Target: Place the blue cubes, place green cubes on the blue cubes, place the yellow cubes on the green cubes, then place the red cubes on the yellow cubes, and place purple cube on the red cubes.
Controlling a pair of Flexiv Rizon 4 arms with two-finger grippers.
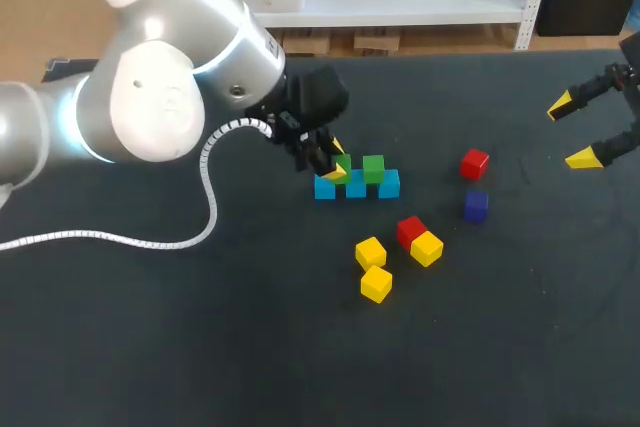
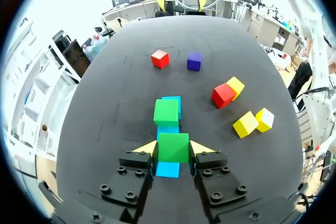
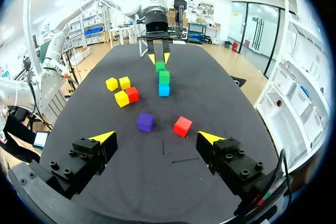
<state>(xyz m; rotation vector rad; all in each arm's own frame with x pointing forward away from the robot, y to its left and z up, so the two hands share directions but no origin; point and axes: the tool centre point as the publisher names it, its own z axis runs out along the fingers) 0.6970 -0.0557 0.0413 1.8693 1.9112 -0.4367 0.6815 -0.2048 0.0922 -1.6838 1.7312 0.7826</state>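
Note:
Three blue cubes form a row mid-table. One green cube rests on that row toward its right end. My left gripper is shut on a second green cube, holding it directly over the gap between the left and middle blue cubes of the row; whether it touches them I cannot tell. Loose on the table lie three yellow cubes, two red cubes and a purple cube. My right gripper hangs open at the far right, holding nothing.
The loose cubes cluster to the right and front of the row, one red cube touching a yellow cube. A white coiled cable trails from my left arm across the table's left half. The table's back edge runs behind the row.

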